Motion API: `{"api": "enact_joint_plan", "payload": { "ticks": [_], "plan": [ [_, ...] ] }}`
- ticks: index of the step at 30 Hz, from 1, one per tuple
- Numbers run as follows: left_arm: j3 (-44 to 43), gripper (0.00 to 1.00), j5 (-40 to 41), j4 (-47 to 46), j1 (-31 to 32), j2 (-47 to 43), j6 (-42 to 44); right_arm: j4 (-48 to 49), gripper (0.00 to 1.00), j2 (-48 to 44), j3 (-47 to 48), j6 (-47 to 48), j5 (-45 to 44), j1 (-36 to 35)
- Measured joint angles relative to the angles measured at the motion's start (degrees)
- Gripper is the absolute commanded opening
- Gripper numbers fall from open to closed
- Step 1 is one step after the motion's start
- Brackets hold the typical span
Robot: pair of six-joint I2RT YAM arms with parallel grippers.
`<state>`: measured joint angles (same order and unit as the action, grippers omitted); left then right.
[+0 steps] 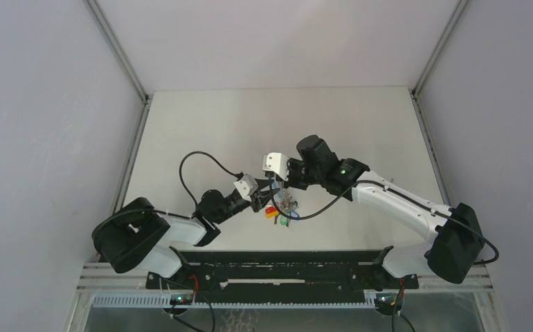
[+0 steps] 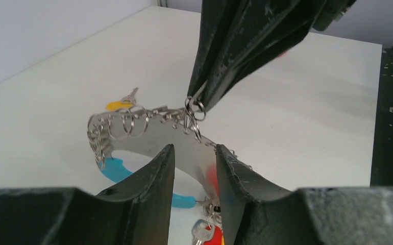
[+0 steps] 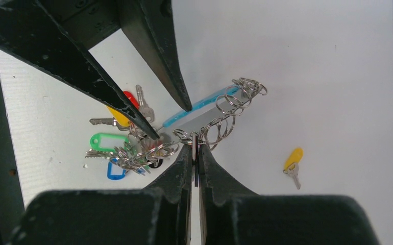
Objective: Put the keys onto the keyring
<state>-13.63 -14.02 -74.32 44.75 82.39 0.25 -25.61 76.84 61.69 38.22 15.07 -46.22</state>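
Note:
The keyring hangs above the table: a light-blue and silver band strung with several split rings, and a bunch of coloured tags dangling in the air. My right gripper is shut on one split ring at the band's edge, and its dark fingers come down from above in the left wrist view. My left gripper is open, its fingers on either side of the band with gaps showing. One key with a yellow tag lies loose on the table beyond the keyring.
Both grippers meet mid-table around the keyring. A black rail runs along the near edge by the arm bases. Grey walls enclose the white table on both sides and at the back.

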Motion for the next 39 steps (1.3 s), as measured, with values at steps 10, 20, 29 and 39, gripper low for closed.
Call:
{"api": "enact_joint_plan", "payload": {
  "ticks": [10, 20, 29, 39],
  "plan": [
    [-2.8, 0.34, 0.3, 1.7, 0.0, 0.0, 0.3, 0.0, 0.00, 0.0, 0.0, 0.2, 0.0, -0.9],
    [-3.7, 0.00, 0.0, 4.3, 0.0, 0.0, 0.3, -0.5, 0.00, 0.0, 0.0, 0.5, -0.1, -1.6],
    [-3.7, 0.00, 1.3, 4.0, 0.0, 0.0, 0.3, -0.6, 0.00, -1.0, -1.1, -1.1, -1.9, -0.1],
    [-2.9, 0.00, 2.4, 2.3, 0.5, 0.0, -0.8, 6.4, 0.00, -3.4, -9.1, -7.1, -0.1, 4.1]
  ]
}}
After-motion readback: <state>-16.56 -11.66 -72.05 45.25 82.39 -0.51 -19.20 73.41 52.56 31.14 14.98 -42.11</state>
